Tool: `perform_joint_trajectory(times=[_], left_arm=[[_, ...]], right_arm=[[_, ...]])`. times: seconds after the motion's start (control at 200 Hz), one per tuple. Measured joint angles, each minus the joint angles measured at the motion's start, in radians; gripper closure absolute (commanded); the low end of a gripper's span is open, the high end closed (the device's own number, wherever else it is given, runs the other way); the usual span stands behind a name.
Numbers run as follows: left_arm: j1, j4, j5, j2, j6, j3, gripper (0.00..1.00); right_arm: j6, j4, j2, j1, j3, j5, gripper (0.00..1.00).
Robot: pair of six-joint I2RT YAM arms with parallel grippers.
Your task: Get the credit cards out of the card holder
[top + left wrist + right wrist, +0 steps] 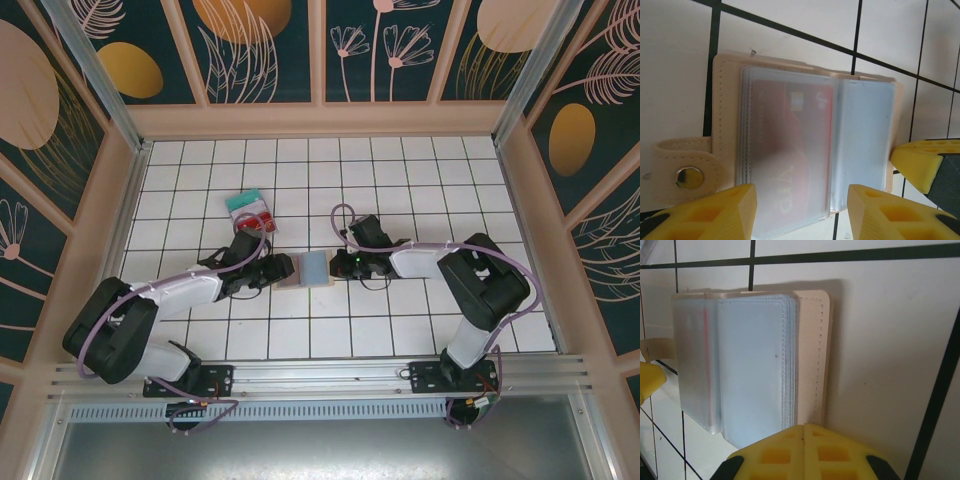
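Left gripper (801, 200): jaws apart, one finger on each side of the near edge of the card holder (862, 135), nothing clamped. Right gripper (804, 437): jaws together on nothing, tip at the card holder's opposite cover edge. Contact cannot be confirmed.

The card holder lies open and flat on the tiled table (400, 180), between the two grippers. Inside it, a sleeved red card (790, 150) shows through the clear sleeves (755, 365). The snap tab (687, 172) sticks out from the card holder's outer edge.

Beyond the card holder, well apart from it, a teal card (243, 203) and a loose red card (262, 219) lie touching on the table.

Hazards:
- Jaws closing on several sleeves at once would probably lift the card holder rather than free the card.
- If the right gripper does not pin the cover, the card holder may slide or fold shut under the pull.
- The sleeve film looks slick, so a shallow pinch may slip off the card.

Count: card holders, one; cards lying out, two; cards seen inside, one; grippers, two.
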State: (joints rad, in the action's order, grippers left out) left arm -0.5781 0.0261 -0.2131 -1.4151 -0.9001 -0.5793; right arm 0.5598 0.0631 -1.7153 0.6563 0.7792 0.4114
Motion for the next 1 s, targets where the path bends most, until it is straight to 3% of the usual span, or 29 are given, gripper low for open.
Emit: perform_joint_trajectory(times=[1.001], left_arm=[[-0.014, 0.039, -0.042, -0.065, 0.001, -0.016, 0.48]], right_arm=[[0.007, 0.001, -0.008, 0.000, 0.002, 0.001, 1.00]])
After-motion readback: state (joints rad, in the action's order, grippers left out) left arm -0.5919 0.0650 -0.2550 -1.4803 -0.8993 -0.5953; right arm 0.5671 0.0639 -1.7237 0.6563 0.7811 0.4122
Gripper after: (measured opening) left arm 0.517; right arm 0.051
